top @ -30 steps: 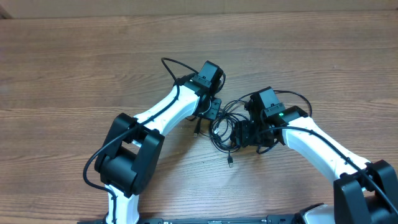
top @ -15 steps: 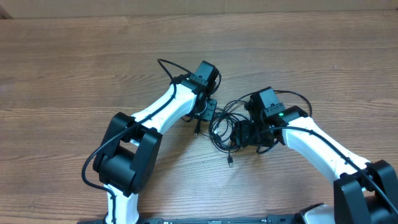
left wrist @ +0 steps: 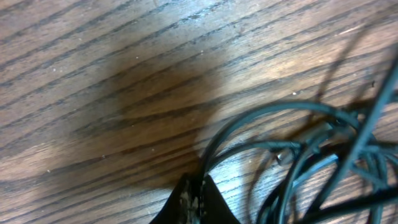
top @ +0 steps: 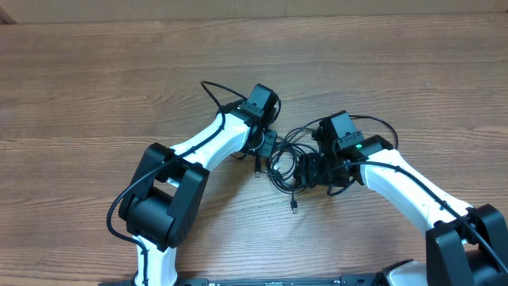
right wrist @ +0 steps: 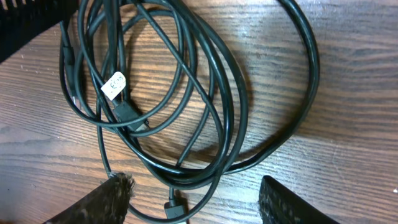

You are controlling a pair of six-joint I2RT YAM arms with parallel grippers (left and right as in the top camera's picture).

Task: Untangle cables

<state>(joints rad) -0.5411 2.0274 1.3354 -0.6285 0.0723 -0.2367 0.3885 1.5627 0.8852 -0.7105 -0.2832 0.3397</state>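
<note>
The cables (top: pixel 283 161) lie as one tangle of thin black loops on the wooden table (top: pixel 95 87), between my two grippers. My left gripper (top: pixel 267 144) sits at the tangle's left edge. In the left wrist view its jaws (left wrist: pixel 196 185) are pressed together, and one cable strand (left wrist: pixel 261 112) runs straight into their tips. My right gripper (top: pixel 306 169) is at the tangle's right side. Its fingers (right wrist: pixel 114 198) stand wide apart over the cable loops (right wrist: pixel 186 93), open, gripping nothing. A small plug (right wrist: pixel 175 211) lies between them.
One loose cable end with a plug (top: pixel 294 205) trails toward the front of the table. A white tag (right wrist: pixel 113 84) is fixed to one cord. The arms' own thicker black cables (top: pixel 213 86) arch above both wrists.
My left gripper has moved down a little at the tangle's edge and closed on a strand. The right arm and gripper have stayed still.
</note>
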